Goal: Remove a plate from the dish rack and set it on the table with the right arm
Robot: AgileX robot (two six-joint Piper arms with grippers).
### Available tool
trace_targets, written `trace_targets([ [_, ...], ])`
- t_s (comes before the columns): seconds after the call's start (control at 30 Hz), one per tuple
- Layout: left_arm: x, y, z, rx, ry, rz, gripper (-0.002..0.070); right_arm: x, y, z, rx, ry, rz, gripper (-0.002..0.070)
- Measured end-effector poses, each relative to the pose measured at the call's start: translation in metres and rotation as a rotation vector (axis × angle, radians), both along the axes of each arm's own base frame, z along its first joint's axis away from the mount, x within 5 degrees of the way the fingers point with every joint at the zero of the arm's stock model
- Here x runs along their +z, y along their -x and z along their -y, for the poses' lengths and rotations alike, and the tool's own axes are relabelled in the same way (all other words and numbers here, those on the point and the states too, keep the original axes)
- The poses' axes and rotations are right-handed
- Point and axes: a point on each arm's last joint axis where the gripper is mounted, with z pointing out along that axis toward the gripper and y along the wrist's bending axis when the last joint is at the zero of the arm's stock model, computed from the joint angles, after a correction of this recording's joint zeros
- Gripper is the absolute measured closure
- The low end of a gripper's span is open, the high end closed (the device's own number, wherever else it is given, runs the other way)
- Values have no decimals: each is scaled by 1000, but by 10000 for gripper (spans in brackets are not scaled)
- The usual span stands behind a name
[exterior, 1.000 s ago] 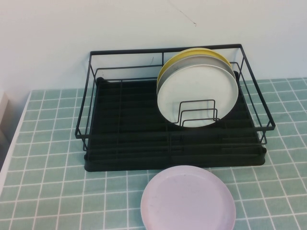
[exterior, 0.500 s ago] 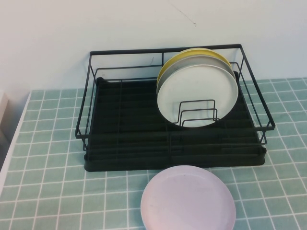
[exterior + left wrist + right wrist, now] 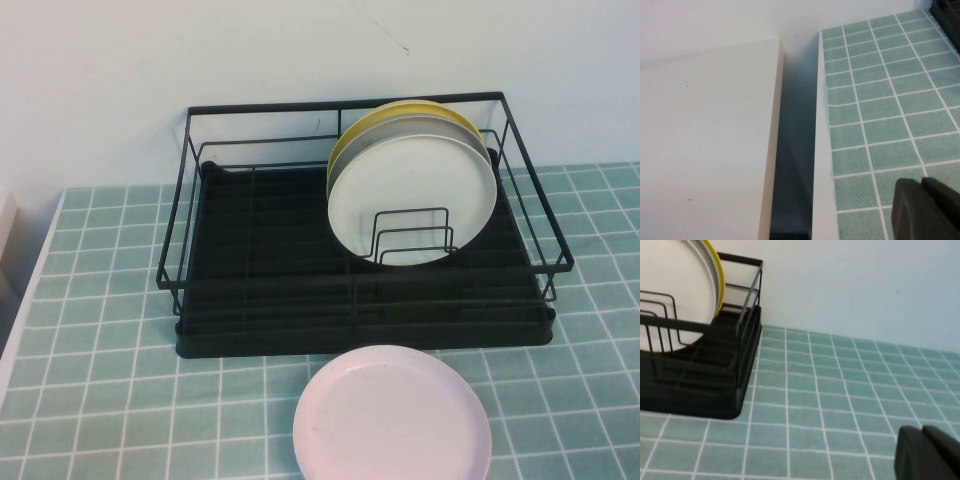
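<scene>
Plate (image 3: 392,414) lies flat at table (image 3: 100,330) front edge before dish rack (image 3: 260,290), released; right gripper (image 3: 930,452) fingers together beside rack, left gripper (image 3: 926,207) parked, fingers apparently together.

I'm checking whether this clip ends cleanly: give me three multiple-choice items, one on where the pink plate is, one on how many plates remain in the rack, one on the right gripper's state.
1. Where is the pink plate?
A. Flat on the table, in front of the dish rack
B. Upright in the rack's dividers
C. Held by a gripper

2. How many plates stand in the rack?
A. None
B. One
C. At least two, an off-white plate in front of a yellow plate

3. What is the right gripper doing?
A. Shut on the pink plate
B. Shut, holding nothing, over bare tiles beside the rack
C. Wide open over the rack

Answers: 1 A, the plate lies on the tiles clear of the rack. 2 C, both rims show. 3 B, its fingers meet with nothing between them. The left gripper sits at the table's left edge.
</scene>
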Motion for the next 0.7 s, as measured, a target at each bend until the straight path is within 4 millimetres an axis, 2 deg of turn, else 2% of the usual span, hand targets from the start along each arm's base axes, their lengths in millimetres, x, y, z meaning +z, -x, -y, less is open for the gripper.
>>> trace_targets([
  [0.1, 0, 0, 0, 0, 0, 0, 678, -22, 0, 0, -11, -26, -33, 676],
  [0.17, 0, 0, 0, 0, 0, 0, 678, -29, -1, 1, -13, -37, -52, 676],
  [0.33, 0, 0, 0, 0, 0, 0, 678, -35, 1, 0, -13, -43, -110, 676],
  [0.7, 0, 0, 0, 0, 0, 0, 678, -35, 1, 0, -13, -39, -119, 677],
])
